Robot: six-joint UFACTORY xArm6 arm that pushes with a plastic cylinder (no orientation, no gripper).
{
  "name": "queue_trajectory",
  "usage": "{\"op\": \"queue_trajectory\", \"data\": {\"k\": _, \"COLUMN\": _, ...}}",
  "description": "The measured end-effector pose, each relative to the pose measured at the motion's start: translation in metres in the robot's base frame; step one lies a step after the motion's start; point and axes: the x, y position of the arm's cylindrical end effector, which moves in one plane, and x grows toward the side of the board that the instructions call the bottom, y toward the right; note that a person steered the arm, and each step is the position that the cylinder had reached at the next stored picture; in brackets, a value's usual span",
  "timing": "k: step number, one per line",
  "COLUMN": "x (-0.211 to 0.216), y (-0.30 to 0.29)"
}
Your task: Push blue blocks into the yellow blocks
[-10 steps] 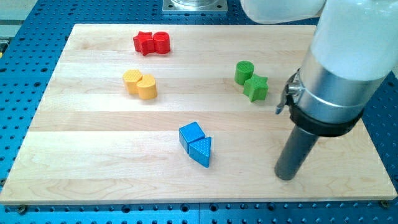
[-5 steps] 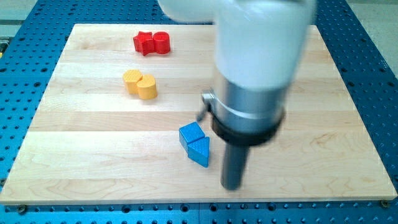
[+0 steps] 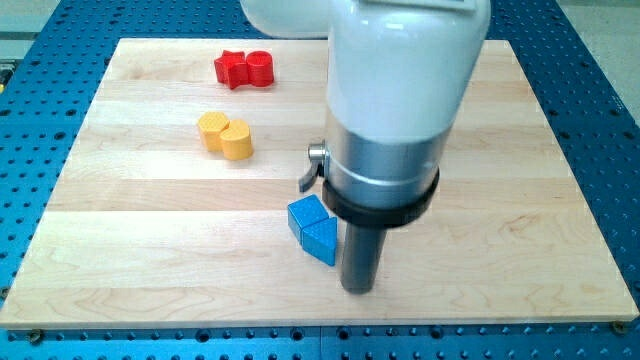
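Two blue blocks sit together near the board's lower middle: a blue cube (image 3: pixel 307 216) and a blue triangular block (image 3: pixel 322 242) touching it on its lower right. Two yellow blocks lie up and to the left, touching each other: a yellow hexagon-like block (image 3: pixel 212 129) and a yellow cylinder (image 3: pixel 237 139). My tip (image 3: pixel 357 288) rests on the board just right of and slightly below the blue triangular block, very close to it or touching it.
A red star block (image 3: pixel 232 68) and a red cylinder (image 3: pixel 260 67) sit together near the view's top left. The arm's white and grey body (image 3: pixel 395 90) covers the board's middle right and hides the green blocks. The wooden board (image 3: pixel 120 250) lies on a blue perforated table.
My tip has swept left from the board's right side to just beside the blue triangular block. The arm now hides the green blocks. The blue blocks look unmoved.
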Motion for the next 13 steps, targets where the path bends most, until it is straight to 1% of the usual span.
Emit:
{"op": "queue_trajectory", "data": {"k": 1, "x": -0.018, "y": -0.054}}
{"op": "queue_trajectory", "data": {"k": 2, "x": -0.079, "y": -0.062}}
{"op": "queue_trajectory", "data": {"k": 3, "x": -0.096, "y": -0.140}}
{"op": "queue_trajectory", "data": {"k": 4, "x": -0.048, "y": -0.121}}
{"op": "queue_trajectory", "data": {"k": 5, "x": -0.063, "y": -0.177}}
{"op": "queue_trajectory", "data": {"k": 6, "x": -0.121, "y": -0.192}}
{"op": "queue_trajectory", "data": {"k": 7, "x": -0.146, "y": -0.198}}
{"op": "queue_trajectory", "data": {"k": 8, "x": -0.086, "y": -0.200}}
{"op": "queue_trajectory", "data": {"k": 9, "x": -0.029, "y": -0.132}}
{"op": "queue_trajectory", "data": {"k": 10, "x": -0.045, "y": -0.054}}
{"op": "queue_trajectory", "data": {"k": 11, "x": -0.079, "y": -0.070}}
{"op": "queue_trajectory", "data": {"k": 12, "x": -0.079, "y": -0.059}}
{"op": "queue_trajectory", "data": {"k": 13, "x": -0.089, "y": -0.019}}
